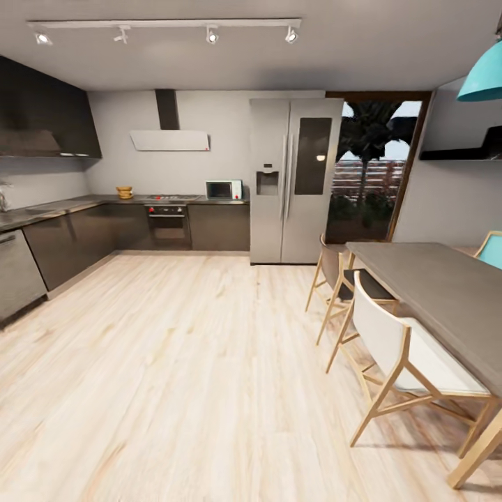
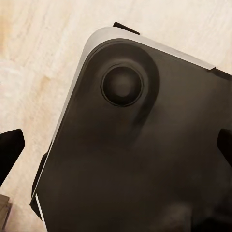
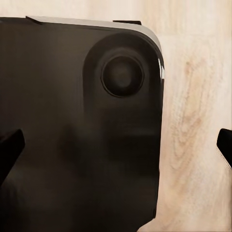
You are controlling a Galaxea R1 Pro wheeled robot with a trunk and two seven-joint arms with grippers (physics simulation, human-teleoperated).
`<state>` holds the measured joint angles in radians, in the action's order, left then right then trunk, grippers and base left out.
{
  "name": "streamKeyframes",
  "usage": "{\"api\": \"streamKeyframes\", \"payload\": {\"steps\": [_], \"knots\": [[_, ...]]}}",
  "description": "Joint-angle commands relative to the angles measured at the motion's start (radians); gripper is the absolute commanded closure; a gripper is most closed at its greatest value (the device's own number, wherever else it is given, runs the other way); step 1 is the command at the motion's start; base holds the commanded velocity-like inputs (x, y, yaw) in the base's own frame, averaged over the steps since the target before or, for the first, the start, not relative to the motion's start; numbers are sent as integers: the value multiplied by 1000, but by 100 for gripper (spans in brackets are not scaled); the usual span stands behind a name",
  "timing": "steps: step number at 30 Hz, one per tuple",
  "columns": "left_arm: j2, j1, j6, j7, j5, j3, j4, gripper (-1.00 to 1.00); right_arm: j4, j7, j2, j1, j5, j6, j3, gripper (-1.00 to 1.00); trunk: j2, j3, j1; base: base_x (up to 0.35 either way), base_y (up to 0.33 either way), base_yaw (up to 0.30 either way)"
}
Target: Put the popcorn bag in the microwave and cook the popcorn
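Far across the room in the head view, the pale mint microwave (image 1: 224, 189) stands with its door closed on the grey countertop (image 1: 70, 205), next to the fridge. A small tan-brown thing (image 1: 125, 192) sits on the countertop left of the hob; it may be the popcorn bag, but it is too small to tell. In the left wrist view, my left gripper (image 2: 116, 150) is open, its dark fingertips (image 2: 9, 151) far apart over the robot's dark base (image 2: 145, 159). My right gripper (image 3: 116, 147) is open as well, above the same base (image 3: 72, 145) and the wooden floor.
A gas hob (image 1: 171, 198) over a dark built-in oven (image 1: 168, 227) breaks the back counter. A steel fridge (image 1: 293, 178) stands right of the microwave. A dining table (image 1: 432, 293) with wooden chairs (image 1: 397, 355) fills the right side. Pale wood floor (image 1: 181, 362) stretches toward the cabinets.
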<state>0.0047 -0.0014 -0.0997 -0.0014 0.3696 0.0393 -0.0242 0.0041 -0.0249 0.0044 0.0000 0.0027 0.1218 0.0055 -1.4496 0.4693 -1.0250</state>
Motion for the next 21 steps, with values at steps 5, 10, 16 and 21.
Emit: {"api": "streamKeyframes", "payload": {"steps": [5, 10, 16, 21], "knots": [[0, 0, -2, 0, 1, 4, 0, -100, 0, -2, 0, 0, 0, 4, 1, -100, 0, 1, 0, 0, 0, 286], [0, 0, -2, 0, 2, 6, 0, -100, 0, -2, 0, 0, 0, 2, 1, -100, 0, 1, 0, 0, 0, 286], [0, 0, -3, 0, 7, 7, 0, -100, 0, -1, 0, 0, 0, 1, 1, -100, 0, 1, 0, 0, 0, 286], [0, 0, -3, 0, 4, 7, 0, -100, 0, -1, 0, 0, 0, 2, 1, -100, 0, 1, 0, 0, 0, 286]]}}
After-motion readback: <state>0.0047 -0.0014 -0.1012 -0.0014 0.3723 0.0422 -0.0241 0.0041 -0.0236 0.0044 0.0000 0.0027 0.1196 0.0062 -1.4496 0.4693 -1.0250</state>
